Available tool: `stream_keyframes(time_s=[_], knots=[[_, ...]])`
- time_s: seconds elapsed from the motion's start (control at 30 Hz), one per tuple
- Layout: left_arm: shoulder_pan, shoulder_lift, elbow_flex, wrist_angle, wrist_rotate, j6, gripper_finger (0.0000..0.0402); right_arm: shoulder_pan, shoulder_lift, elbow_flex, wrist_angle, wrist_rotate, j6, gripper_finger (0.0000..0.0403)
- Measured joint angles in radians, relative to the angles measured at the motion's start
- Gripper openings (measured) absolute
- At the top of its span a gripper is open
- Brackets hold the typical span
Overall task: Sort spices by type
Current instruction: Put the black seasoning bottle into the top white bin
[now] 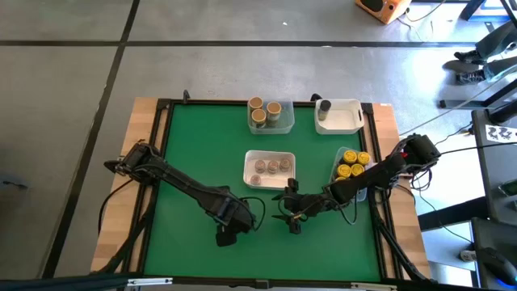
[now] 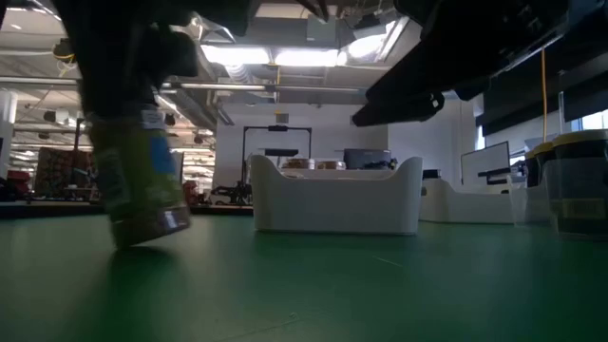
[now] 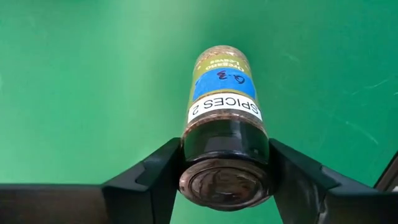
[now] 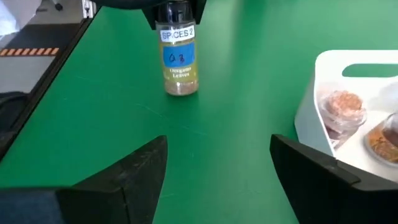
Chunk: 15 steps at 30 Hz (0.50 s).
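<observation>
1. Our left gripper [image 3: 224, 180] clasps a jar [image 3: 222, 118] by its dark lid end, one finger [image 3: 158, 177] on each side of the cap.
2. The jar runs straight out from between those fingers towards the green mat [image 1: 202, 153]; its label reads "SPICES 2" above a blue band.
3. In the low view the jar [image 2: 138, 185] stands slightly tilted, its base at the mat; we cannot tell whether it touches.
4. Our right gripper [image 4: 217, 168] has its fingers spread apart with nothing between them, well above the mat.
5. Seen from the right wrist, the jar [image 4: 178, 59] stands ahead of the right fingers, well apart from them.
6. Beside the right fingers is a white tray [image 4: 311, 112] with jars in it.
7. From above, more trays sit beyond both grippers: one with tan lids [image 1: 270, 115], one with a dark lid [image 1: 339, 117], one with yellow lids [image 1: 353, 164].
</observation>
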Motion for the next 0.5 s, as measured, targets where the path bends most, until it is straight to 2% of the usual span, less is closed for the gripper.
stream_keyframes(time_s=[0.17, 0.5], knots=[[0.013, 0.001, 0.000, 0.040, 0.001, 0.055, 0.0218, 0.000, 0.021, 0.000, 0.003, 0.000, 0.018, 0.0285], [0.014, -0.002, 0.000, 0.054, 0.002, 0.035, 0.0258, 0.000, 0.023, 0.000, 0.004, 0.000, 0.020, 0.0285]])
